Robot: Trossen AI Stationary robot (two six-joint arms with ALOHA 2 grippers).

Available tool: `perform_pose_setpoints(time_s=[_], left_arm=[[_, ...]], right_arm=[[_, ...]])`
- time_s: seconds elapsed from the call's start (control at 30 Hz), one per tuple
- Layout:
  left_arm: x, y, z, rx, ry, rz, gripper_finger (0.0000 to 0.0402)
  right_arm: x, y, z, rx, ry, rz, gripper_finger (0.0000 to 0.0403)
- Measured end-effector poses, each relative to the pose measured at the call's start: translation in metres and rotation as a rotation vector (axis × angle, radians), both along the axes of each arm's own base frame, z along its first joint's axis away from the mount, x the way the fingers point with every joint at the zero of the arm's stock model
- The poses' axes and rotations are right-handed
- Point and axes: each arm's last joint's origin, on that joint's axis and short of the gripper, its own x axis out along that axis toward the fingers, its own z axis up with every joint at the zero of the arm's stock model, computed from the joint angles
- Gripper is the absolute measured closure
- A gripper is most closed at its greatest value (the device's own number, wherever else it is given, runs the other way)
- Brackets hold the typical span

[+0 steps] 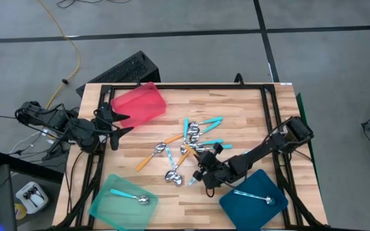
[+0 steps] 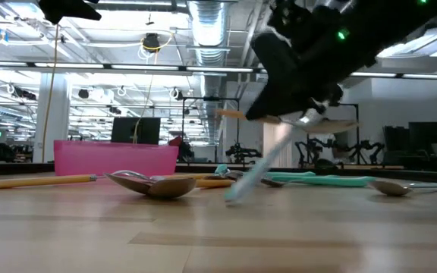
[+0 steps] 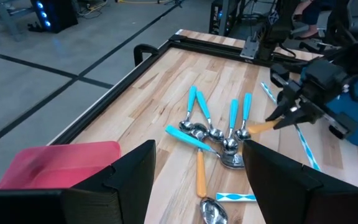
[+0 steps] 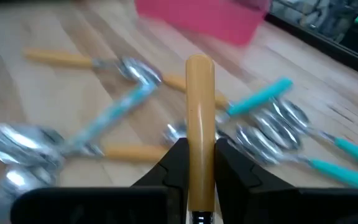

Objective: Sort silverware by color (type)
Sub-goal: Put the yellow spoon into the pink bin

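Observation:
Several spoons with orange, turquoise or pale blue patterned handles lie in a loose pile (image 1: 191,142) at the middle of the wooden table. My right gripper (image 1: 199,174) hovers just near of the pile, shut on an orange-handled spoon (image 4: 199,93). A pale blue patterned spoon (image 2: 253,171) slants below it with its lower end on the table; whether the gripper touches it, I cannot tell. My left gripper (image 1: 115,125) waits open at the table's left, beside the red tray (image 1: 140,104). My right gripper pinches the spoon's orange handle (image 4: 199,134) between its two fingers (image 4: 174,163). The fingers lie along the handle, slanting down from the table's right. The handle's free end (image 2: 230,114) sticks out past the fingertips, clear of the table. The bowl end shows on the gripper's other side.
A mint-green tray (image 1: 105,206) at the near left holds a turquoise spoon (image 1: 130,196). A dark-blue tray (image 1: 239,206) at the near right holds a pale blue patterned spoon (image 1: 255,197). A black frame (image 1: 185,86) edges the table.

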Motion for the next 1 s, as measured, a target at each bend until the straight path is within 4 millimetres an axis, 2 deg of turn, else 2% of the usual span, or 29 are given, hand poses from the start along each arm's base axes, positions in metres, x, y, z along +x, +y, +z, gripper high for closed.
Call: perform_pose_setpoints(time_s=[0.43, 0.73, 0.9, 1.0], left_arm=[[0.000, 0.000, 0.000, 0.001, 0.001, 0.000, 0.0175], [0.000, 0.000, 0.000, 0.008, -0.002, 0.011, 0.0175], [0.000, 0.000, 0.000, 0.015, 0.002, 0.009, 0.0175], [0.000, 0.000, 0.000, 0.019, 0.003, 0.007, 0.0175]], right_arm=[[0.004, -0.001, 0.007, -0.086, -0.078, -0.061, 0.0325], [0.022, -0.001, 0.038, -0.219, -0.210, -0.008, 0.0325], [0.030, -0.010, 0.055, -0.287, -0.273, -0.001, 0.0325], [0.034, -0.021, 0.058, -0.334, -0.252, 0.001, 0.0325]])
